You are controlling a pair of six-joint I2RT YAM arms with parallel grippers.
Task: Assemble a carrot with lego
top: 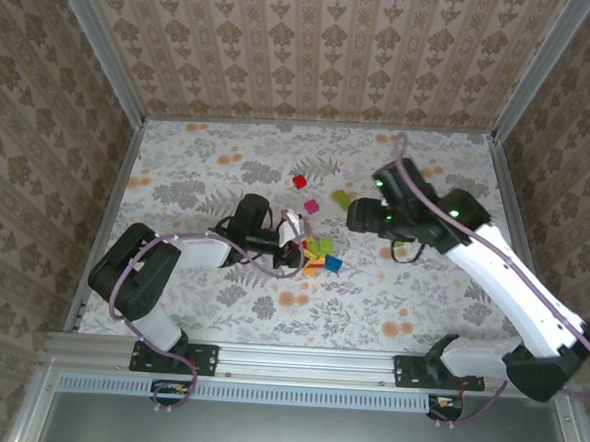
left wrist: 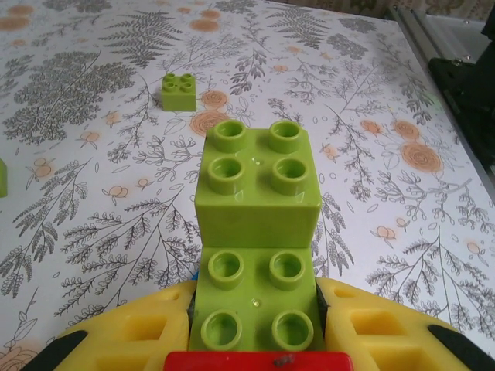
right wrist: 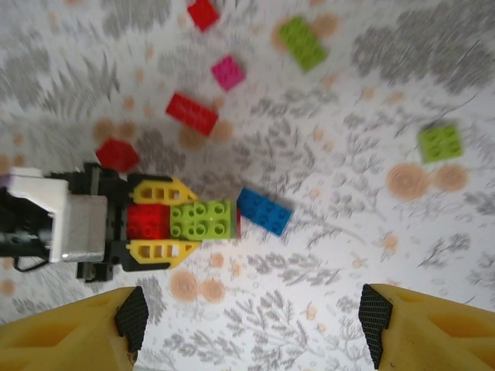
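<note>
As left gripper (right wrist: 186, 220) pinches lego (left wrist: 259, 193), arm outstretched

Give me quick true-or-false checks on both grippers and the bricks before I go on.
1. The left gripper is shut on a green-and-red stack. True.
2. The right gripper holds the blue brick. False: its jaws are open and empty, and the blue brick lies beside the stack.
3. A magenta brick lies loose, away from both grippers. True.
4. The stack's outer brick is orange. False: it is green.
</note>
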